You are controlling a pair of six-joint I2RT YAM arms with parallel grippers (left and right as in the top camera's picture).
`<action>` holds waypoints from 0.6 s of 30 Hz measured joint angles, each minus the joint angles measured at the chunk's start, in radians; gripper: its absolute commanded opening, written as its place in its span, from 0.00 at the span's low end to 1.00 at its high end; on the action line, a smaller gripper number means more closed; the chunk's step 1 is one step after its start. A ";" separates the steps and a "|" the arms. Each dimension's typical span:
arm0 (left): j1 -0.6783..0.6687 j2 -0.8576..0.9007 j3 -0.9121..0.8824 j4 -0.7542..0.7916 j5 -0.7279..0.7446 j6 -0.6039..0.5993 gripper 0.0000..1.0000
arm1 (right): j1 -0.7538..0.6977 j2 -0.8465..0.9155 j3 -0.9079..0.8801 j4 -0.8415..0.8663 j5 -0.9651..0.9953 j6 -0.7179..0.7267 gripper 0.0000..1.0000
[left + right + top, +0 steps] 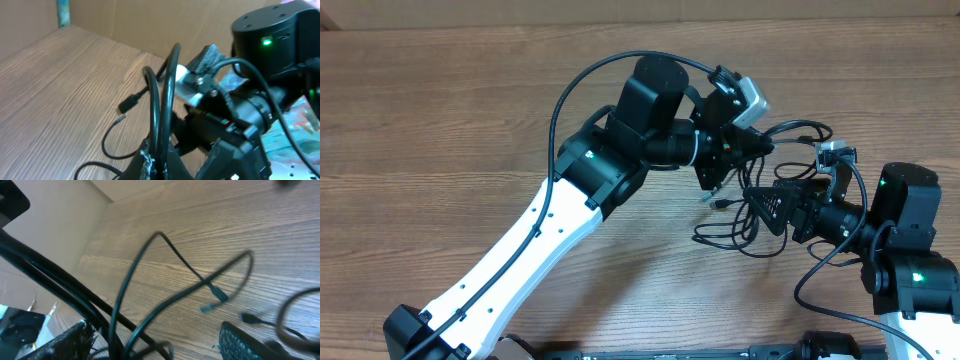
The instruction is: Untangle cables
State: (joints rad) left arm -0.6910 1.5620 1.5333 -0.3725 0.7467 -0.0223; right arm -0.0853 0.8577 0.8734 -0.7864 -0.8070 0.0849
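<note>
— Entry one: surface?
— Table (440, 120). Light brown wood-grain top, matte, grain running lengthwise across the overhead view.

— Room?
— Wall (150, 20). Plain cardboard-brown panel at the table's far edge from the left wrist, paler beige from the right wrist. Patterned surface (302, 127), teal and pink, at the right edge of the left wrist view (blurred, kind unclear).

— Brands, labels, writing?
— Nothing sharp enough to read. Green indicator light (267, 41), lit, on the right arm's black housing.

— Task's item, and where?
— Cables (740, 232). Thin black cords in a loose tangle hanging from the left gripper, right of centre, between the two arms and partly under both grippers. Further loops just beyond, toward the far edge. Teal-tipped plug (216, 296) and black plug (127, 105) both seen against the wood (resting or hanging, cannot tell).

— Left gripper?
— Left gripper (156, 162). Pressed together on the cables, strands pinched at the fingertips and rising from them in an arch.

— Right gripper?
— Right gripper (760, 203). Spread wide, fingers (242, 340) well apart (one at each lower corner of the right wrist view). Cable strands crossing the gap, none seen pinched.
</note>
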 measured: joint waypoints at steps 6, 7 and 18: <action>-0.003 0.000 0.000 0.031 0.006 -0.011 0.04 | 0.000 0.000 0.000 0.004 -0.018 -0.005 0.56; -0.003 0.000 0.000 0.035 0.006 -0.012 0.04 | 0.000 0.002 0.000 0.007 -0.021 -0.006 0.52; -0.003 0.000 0.000 0.046 0.009 -0.027 0.04 | 0.000 0.050 0.004 0.020 -0.060 -0.002 0.17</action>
State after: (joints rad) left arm -0.6941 1.5620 1.5333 -0.3267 0.7555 -0.0498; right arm -0.0853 0.9073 0.8772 -0.7662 -0.8673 0.0830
